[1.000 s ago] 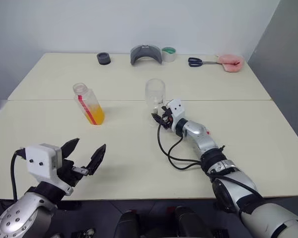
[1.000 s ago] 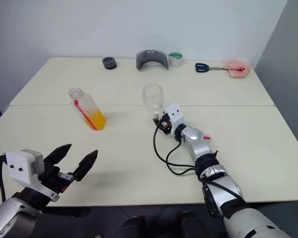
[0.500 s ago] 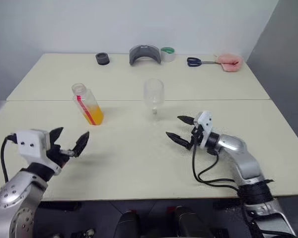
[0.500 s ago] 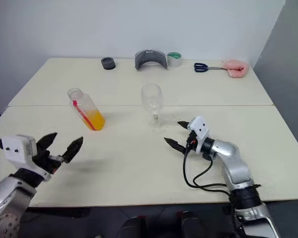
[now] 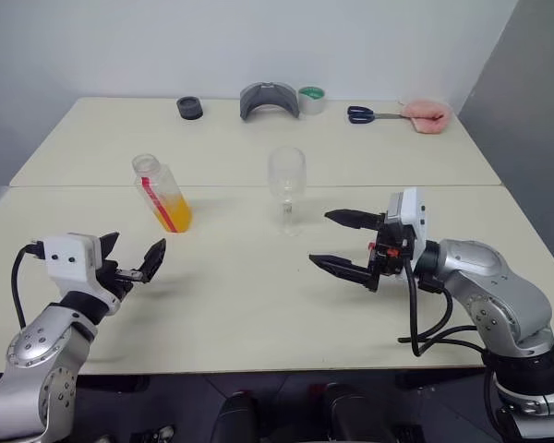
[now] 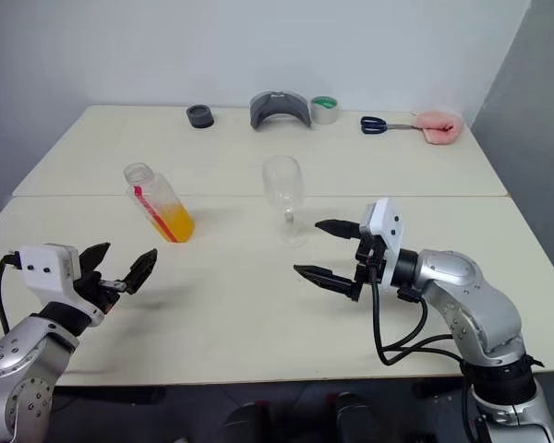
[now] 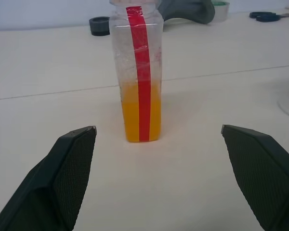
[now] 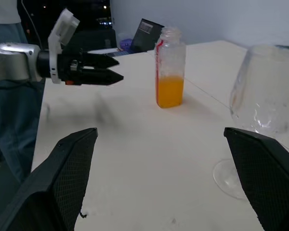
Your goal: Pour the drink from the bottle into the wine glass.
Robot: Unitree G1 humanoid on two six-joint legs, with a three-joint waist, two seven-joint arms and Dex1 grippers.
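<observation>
bottle (image 5: 163, 194) uncapped, upright, left of wine glass (image 5: 286, 185) mid-tabletop (image 5: 258, 305). my left tool (image 5: 132, 261) and right tool (image 5: 343, 243) wide open, empty.

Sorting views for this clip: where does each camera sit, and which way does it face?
Head pair: looks down over the table; both arms show.
Left wrist: faces the bottle between open jaws.
Right wrist: faces the glass, the bottle, and the left gripper.
Shared: every view shows the bottle.
</observation>
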